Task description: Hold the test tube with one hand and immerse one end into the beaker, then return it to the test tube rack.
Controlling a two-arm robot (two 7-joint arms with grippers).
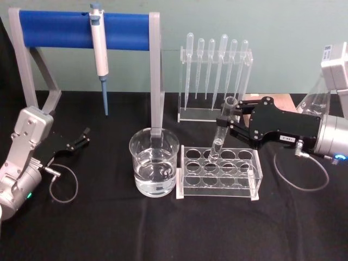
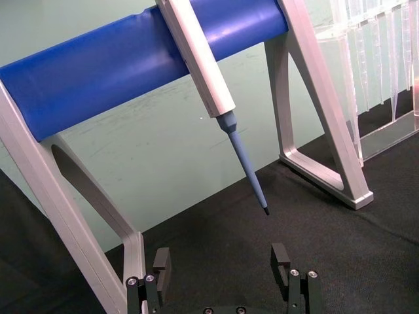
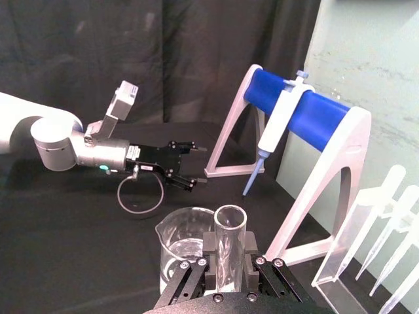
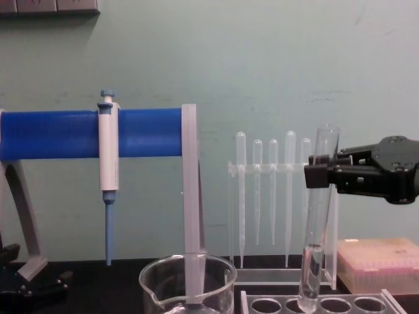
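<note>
The test tube (image 1: 222, 133) is a long clear glass tube, tilted, with its open top leaning toward the back. My right gripper (image 1: 229, 120) is shut on its upper part, reaching in from the right. The tube's rounded lower end is just above the clear tube rack (image 1: 255, 179). From the chest the test tube (image 4: 315, 222) hangs from the right gripper (image 4: 321, 173). In the right wrist view the test tube (image 3: 229, 252) stands between the fingers (image 3: 209, 258). The beaker (image 1: 154, 163), holding water, stands left of the rack. My left gripper (image 1: 81, 138) is open and idle at the far left.
A white-and-blue pipettor (image 1: 99, 51) hangs on the blue-barred stand (image 1: 54, 30) behind the beaker. A clear rack of plastic pipettes (image 1: 215, 76) stands at the back. A glass flask (image 1: 314, 100) sits at the far right, and a pink box (image 4: 380, 261) lies beside the rack.
</note>
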